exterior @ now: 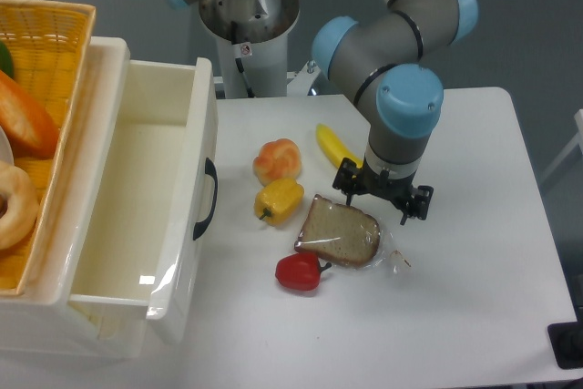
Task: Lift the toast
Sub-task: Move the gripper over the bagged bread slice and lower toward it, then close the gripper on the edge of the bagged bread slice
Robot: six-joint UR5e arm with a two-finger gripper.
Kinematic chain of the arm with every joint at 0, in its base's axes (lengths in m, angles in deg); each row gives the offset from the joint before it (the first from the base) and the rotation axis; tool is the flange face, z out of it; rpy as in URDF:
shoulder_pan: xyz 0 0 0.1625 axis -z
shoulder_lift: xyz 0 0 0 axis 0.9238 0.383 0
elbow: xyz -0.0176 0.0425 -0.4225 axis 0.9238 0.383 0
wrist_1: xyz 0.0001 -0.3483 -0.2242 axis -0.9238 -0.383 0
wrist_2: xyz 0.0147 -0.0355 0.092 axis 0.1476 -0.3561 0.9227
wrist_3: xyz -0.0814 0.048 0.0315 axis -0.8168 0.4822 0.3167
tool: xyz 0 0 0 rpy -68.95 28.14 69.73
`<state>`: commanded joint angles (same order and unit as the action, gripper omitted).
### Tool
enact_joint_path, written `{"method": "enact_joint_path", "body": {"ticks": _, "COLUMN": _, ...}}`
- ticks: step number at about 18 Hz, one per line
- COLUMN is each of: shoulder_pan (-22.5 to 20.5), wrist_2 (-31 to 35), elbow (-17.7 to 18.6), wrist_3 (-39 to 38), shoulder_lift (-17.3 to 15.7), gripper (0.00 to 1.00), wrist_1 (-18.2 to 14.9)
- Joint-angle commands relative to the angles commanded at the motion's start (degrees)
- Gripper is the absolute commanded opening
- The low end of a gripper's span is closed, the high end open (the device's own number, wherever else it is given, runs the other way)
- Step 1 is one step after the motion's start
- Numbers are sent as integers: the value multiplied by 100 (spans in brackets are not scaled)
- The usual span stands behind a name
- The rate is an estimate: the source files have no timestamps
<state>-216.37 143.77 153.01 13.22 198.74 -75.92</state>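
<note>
The toast (338,232) is a brown slice with a darker crust in crinkly clear plastic, lying flat on the white table (474,298) between a yellow pepper and a red pepper. My gripper (383,199) hangs just above and to the right of the slice's upper right corner. Its two dark fingers are spread apart, open, with nothing between them. The arm's grey and blue wrist (405,102) rises above it.
A yellow pepper (279,199), an orange fruit (277,160), a banana (333,145) and a red pepper (300,271) lie around the slice. An open white drawer (137,198) stands at the left, with a wicker basket (41,70) holding bread beside it.
</note>
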Motion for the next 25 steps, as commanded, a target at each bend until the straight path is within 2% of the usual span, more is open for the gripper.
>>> {"method": "enact_joint_path", "body": {"ticks": 2, "shoulder_pan": -52, "wrist_2": -70, "elbow": 0, "wrist_3": -44, "shoulder_lift": 97, "gripper": 100, "wrist_1": 26}}
{"method": "enact_joint_path", "body": {"ticks": 6, "shoulder_pan": -272, "wrist_2": -202, "elbow": -17, "wrist_3": -1167, "shoulder_lift": 185, "gripper": 100, "wrist_1": 35}}
{"method": "enact_joint_path", "body": {"ticks": 9, "shoulder_pan": -316, "wrist_2": -483, "elbow": -9, "wrist_3": -1379, "shoulder_lift": 203, "gripper": 100, "wrist_1": 35}}
{"method": "enact_joint_path", "body": {"ticks": 13, "shoulder_pan": -316, "wrist_2": -449, "elbow": -175, "wrist_3": -1792, "shoulder_lift": 475, "gripper": 100, "wrist_1": 35}}
{"method": "enact_joint_path", "body": {"ticks": 17, "shoulder_pan": -466, "wrist_2": -510, "elbow": -211, "wrist_3": -2327, "shoulder_lift": 563, "gripper": 100, "wrist_1": 35}}
{"method": "enact_joint_path", "body": {"ticks": 25, "shoulder_pan": -510, "wrist_2": -659, "elbow": -141, "wrist_3": -2513, "shoulder_lift": 669, "gripper": 100, "wrist_1": 44}}
